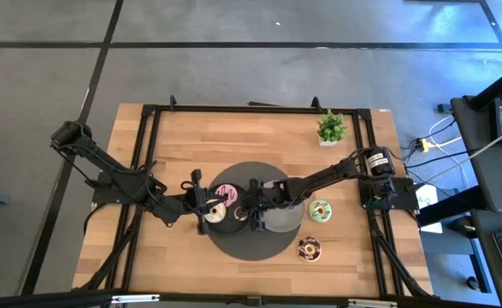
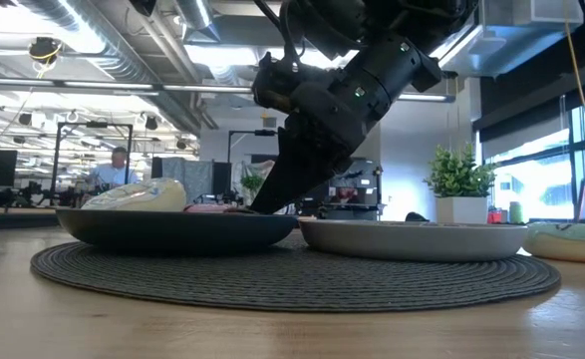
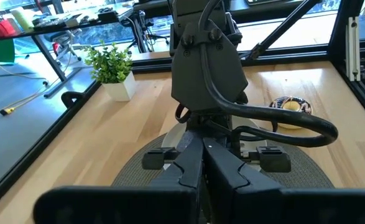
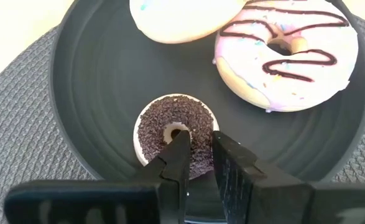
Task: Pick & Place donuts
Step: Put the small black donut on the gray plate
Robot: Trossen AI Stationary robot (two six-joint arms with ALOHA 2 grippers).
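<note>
Right gripper: the right gripper [image 4: 196, 152] is down in the dark plate [image 4: 95, 93], its jaws pinching one side of the ring of the small chocolate-sprinkled donut [image 4: 170, 121], one finger in the hole and the other against the outer edge.
Left gripper: the left gripper [image 1: 201, 208] hangs at the far edge of the same plate, facing the right arm; its jaws are pressed together.
Slip risk: the grip takes only a narrow bite of the ring, so on lifting the donut may swing or drop out, in my judgement, if the pinch is light.
Knock risk: the pink donut with dark zigzag icing [image 4: 288, 53] and the pale cream donut [image 4: 182, 15] lie just ahead of the jaws on the same plate; a forward drift could shove them or push one over the rim.
Arm clash: both arms crowd the middle of the woven mat [image 1: 249, 248], so a hasty move by either could strike the other.
Dark plate: holds three donuts, the pinched one nearest the jaws.
Grey plate: the grey plate [image 1: 283, 221] lies just beside the dark one on the mat; the arm hides most of it, and I cannot tell what it holds.
Loose donuts: a green-white donut [image 1: 320, 210] and a brown one [image 1: 310, 249] lie on the table [image 1: 182, 137], well behind the jaws.
Bystander item: the potted plant [image 1: 331, 128] stands well apart at a table corner.
</note>
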